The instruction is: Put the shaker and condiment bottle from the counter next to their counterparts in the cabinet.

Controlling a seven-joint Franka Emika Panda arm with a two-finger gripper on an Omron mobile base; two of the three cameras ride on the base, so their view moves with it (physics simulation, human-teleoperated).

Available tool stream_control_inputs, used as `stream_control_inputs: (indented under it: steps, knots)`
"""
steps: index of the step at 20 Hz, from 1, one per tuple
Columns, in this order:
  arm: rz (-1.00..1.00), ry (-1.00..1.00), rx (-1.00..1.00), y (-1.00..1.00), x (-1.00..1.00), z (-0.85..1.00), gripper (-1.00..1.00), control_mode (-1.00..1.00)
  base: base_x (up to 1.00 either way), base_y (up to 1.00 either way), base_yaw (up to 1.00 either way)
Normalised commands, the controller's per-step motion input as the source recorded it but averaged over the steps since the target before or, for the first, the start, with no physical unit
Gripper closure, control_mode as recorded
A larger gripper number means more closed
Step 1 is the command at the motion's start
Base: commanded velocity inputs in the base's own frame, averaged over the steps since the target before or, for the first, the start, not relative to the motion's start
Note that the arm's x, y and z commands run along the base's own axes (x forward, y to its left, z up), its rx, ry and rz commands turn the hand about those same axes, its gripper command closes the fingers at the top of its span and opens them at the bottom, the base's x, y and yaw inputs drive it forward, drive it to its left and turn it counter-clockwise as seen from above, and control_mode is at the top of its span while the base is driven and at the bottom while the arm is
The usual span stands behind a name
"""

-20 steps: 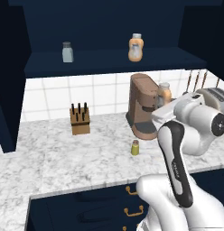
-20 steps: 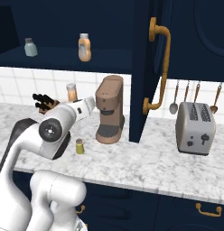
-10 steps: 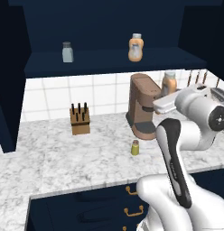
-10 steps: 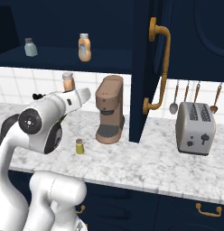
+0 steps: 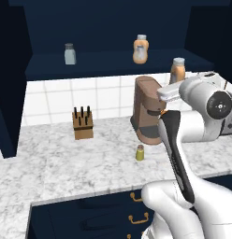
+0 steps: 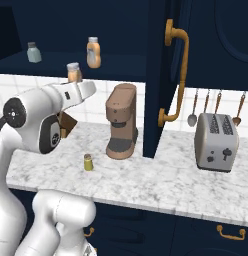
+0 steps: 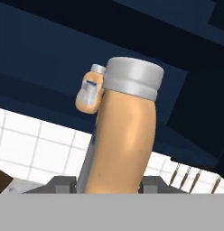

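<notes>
The slim orange condiment bottle with a pale grey cap (image 7: 127, 135) is held upright between the jaws of the white arm's two-finger gripper (image 7: 109, 185), raised well above the white marble counter (image 5: 57, 163) at about the level of the shelf edge. In the left base view the bottle (image 5: 177, 70) is seen just to the right of the top of the brown coffee machine (image 5: 147, 109). The small yellow-green shaker with a brown cap (image 5: 140, 152) is left standing on the counter, just in front of the coffee machine (near the middle of the counter). Inside the dark navy wall cabinet (image 5: 113, 18), the pale grey-blue shaker with a dark cap (image 5: 69, 54) is set toward the left of the shelf, and the bulbous orange bottle with a pale label (image 5: 141, 49) is set toward the right, well apart. A wooden knife block (image 5: 83, 123) is placed near the tiled wall.
</notes>
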Motion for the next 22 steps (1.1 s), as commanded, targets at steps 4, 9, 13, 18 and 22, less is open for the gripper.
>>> stream_control_inputs:
  steps: [4,9,13,18,22]
  knots:
    - [-0.03,0.00,0.00,0.00,0.01,0.41,1.00,-1.00,0.00,0.00,0.00]
    - [0.00,0.00,0.04,0.00,0.15,0.33,1.00,-1.00,0.00,0.00,0.00]
    - [0.00,0.01,0.09,0.00,0.26,0.26,1.00,-1.00,0.00,0.00,0.00]
    - [0.00,0.00,0.02,0.03,0.35,0.09,1.00,-1.00,0.00,0.00,0.00]
    - [0.00,0.00,-0.04,0.09,0.20,0.00,1.00,-1.00,0.00,0.00,0.00]
